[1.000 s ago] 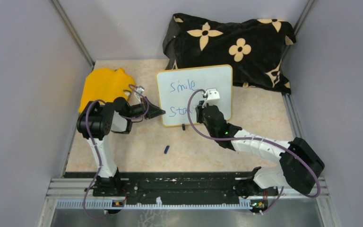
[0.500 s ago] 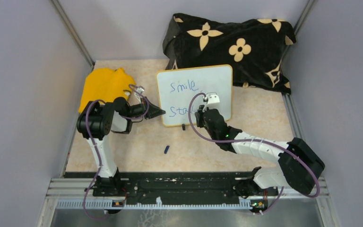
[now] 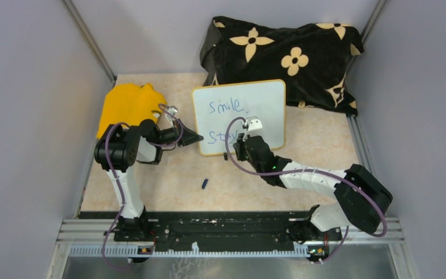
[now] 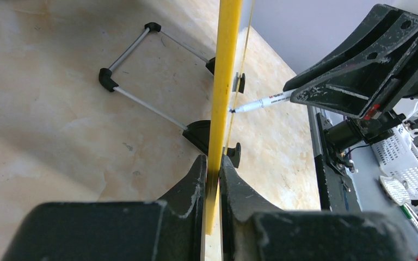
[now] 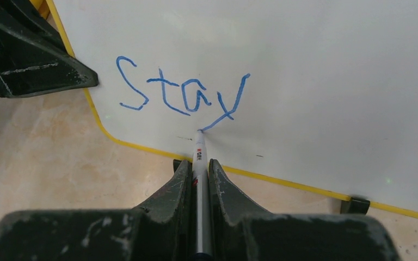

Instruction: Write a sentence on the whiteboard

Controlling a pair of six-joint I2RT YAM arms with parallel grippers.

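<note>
1. Nearest the arm bases, a small dark blue object (image 3: 205, 183) lies on the table (image 3: 302, 157); it is too small to identify.
2. The right gripper (image 5: 198, 163) is clamped on a marker (image 5: 199, 152). Only the front of its barrel shows past the fingers, and its tip touches the tail of the "y".
3. The sentence (image 5: 182, 98) reads "Smile," over "Stay". From above, the right wrist covers the lower line's end.
4. The left gripper (image 4: 213, 162) pinches the yellow left rim of the whiteboard (image 3: 264, 96), which stands mid-table. Its own camera sees the board edge-on, with the writing face hidden.
5. A yellow cloth (image 3: 129, 103) lies partly behind the left arm.
6. Farthest back is a black flowered cloth (image 3: 284, 55), its lower edge hidden behind the board.
</note>
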